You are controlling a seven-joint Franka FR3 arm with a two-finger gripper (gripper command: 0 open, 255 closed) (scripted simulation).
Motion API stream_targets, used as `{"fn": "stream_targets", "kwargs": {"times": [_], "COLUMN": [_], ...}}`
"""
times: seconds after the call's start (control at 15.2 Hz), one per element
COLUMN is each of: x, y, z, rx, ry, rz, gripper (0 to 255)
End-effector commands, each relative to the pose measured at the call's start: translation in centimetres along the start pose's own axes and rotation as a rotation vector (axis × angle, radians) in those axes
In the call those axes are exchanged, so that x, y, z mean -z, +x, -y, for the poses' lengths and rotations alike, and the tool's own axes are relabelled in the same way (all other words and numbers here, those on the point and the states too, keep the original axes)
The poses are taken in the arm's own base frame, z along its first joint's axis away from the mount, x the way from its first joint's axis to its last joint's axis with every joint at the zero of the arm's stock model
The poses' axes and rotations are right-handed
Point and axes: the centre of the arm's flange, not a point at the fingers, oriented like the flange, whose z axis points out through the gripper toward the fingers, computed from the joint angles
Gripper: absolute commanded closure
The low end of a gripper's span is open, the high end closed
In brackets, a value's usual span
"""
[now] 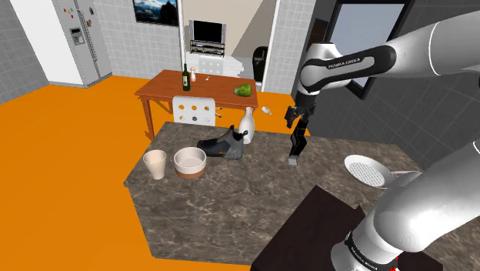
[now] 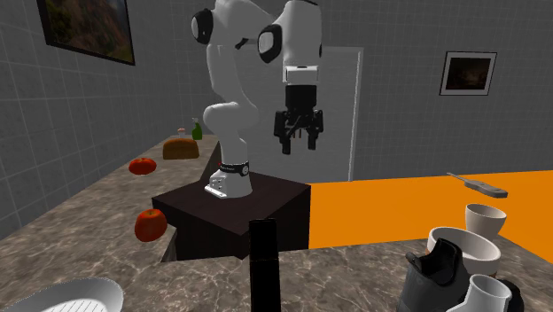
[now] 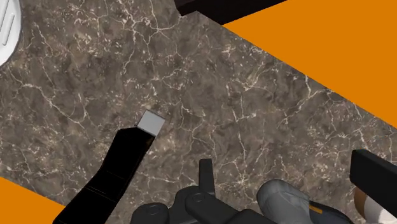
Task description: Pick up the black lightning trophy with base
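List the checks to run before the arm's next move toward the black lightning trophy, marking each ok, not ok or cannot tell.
1. Gripper open: ok, its fingers stand apart.
2. Black lightning trophy upright on the dark marbled counter: ok.
3. Gripper down at the trophy's level: not ok, it hangs well above.
4. Room around the trophy: ok; the dark boot and white vase stand apart from it.
5. Gripper centred over the trophy: cannot tell.
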Motion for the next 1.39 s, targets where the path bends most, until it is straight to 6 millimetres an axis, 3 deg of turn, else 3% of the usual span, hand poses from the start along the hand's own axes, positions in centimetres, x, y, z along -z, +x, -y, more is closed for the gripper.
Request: {"fn": "stream_targets", "kwargs": {"times": [0.0, 0.59, 1.12, 1.32], "x": [-2.0, -10.0, -17.1, -18.7], "y": [1.0, 5.1, 7.3, 7.2], "z": [-2.2, -10.3, -17.9, -17.8], "rx": [-0.04, -0.213, -0.364, -0.364], "ry": [0.001, 0.009, 0.016, 0.016], "rz": [0.004, 0.025, 0.043, 0.043], "gripper": [0, 0, 0, 0]}}
